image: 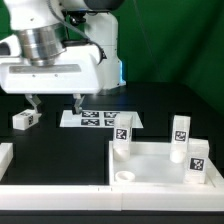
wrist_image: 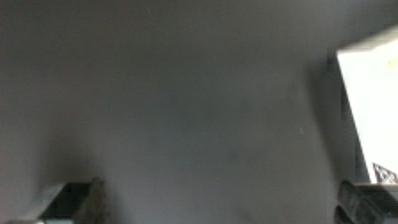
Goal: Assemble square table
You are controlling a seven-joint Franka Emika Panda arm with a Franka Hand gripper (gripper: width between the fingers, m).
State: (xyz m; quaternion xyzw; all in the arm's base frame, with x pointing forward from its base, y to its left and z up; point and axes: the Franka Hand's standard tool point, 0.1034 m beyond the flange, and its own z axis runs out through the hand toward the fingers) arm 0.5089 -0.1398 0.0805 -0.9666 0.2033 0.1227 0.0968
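The square table's white slab [image: 160,165] lies at the exterior view's right front, rim up, with a round socket [image: 125,177] at its near corner. Three tag-marked leg blocks stand at it: one at the far left corner [image: 122,133], one at the back [image: 180,133], one at the right [image: 198,158]. Another leg block [image: 25,120] lies alone on the dark table at the left. My gripper [image: 56,102] hangs open and empty above the table between that block and the marker board. In the wrist view the gripper [wrist_image: 228,205] shows dark fingertips [wrist_image: 71,200] over bare table, with a white surface at the right edge.
The marker board [image: 100,118] lies flat just right of the gripper. A long white border bar [image: 60,196] runs along the front, with another piece [image: 5,156] at the left edge. A white surface [wrist_image: 370,110] shows at the wrist view's edge; I cannot tell what it is.
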